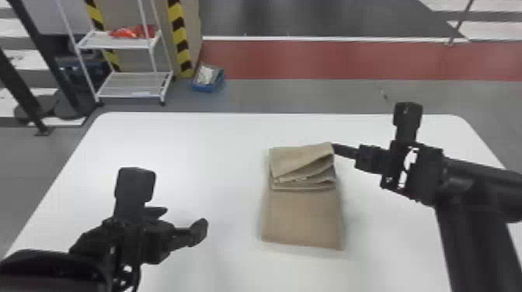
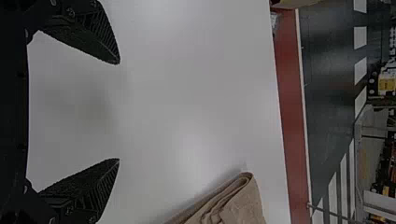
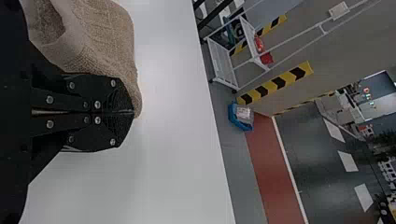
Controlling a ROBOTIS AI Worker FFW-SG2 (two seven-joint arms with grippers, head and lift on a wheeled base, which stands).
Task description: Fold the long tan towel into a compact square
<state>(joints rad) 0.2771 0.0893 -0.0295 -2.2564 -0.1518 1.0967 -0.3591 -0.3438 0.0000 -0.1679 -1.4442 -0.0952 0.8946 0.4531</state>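
Note:
The tan towel lies on the table as a narrow strip, its far part stacked in several folded layers. At the far right corner of that stack, my right gripper is shut on the towel's edge. In the right wrist view the closed right gripper pinches the towel. My left gripper stands apart, left of the towel. The left wrist view has the left gripper open with nothing between its fingers, and the folded towel off to one side.
The white table carries the towel, with its far edge beyond the folded stack. Past it on the floor are a white wire shelf, a blue bin and yellow-black striped posts.

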